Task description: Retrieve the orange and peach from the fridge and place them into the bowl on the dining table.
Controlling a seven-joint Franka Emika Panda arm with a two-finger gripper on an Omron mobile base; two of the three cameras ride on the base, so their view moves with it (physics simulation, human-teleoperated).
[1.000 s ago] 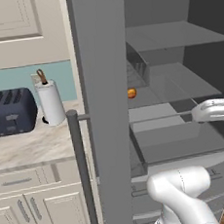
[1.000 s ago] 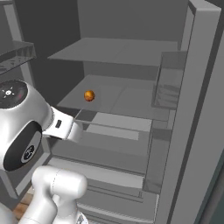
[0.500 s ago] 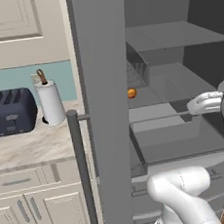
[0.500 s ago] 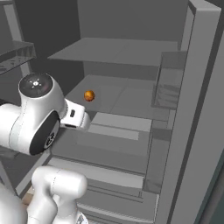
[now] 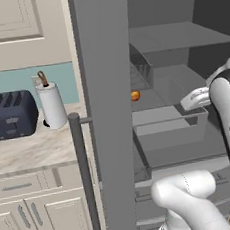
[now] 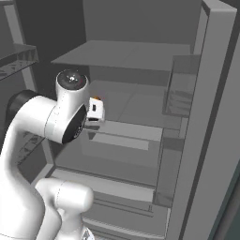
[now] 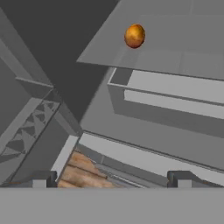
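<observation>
We see the fridge (image 5: 107, 113) standing open, its grey doors swung out to both sides and its grey shelves and drawers nearly bare under a dim light. Our hand (image 7: 111, 177) is inside the opening with its two dark fingers (image 7: 43, 178) wide apart and nothing between them. In the hand view the orange (image 7: 134, 35) lies far ahead of the hand and above the fingertips, on a flat grey shelf (image 7: 183, 39), well apart from the hand. In the left base view the same orange (image 5: 135, 96) shows as a small spot beside the edge of the left door, to the left of the hand. Below the hand, in the hand view, we see the drawer fronts and a strip of wooden floor (image 7: 81, 170). Far to the left of the hand, outside the fridge, there is a marble tabletop (image 5: 25, 146) on cream cabinets (image 5: 41, 205), which carries a dark toaster (image 5: 10, 115) and a white paper towel roll (image 5: 51, 106) before a pale blue wall.
</observation>
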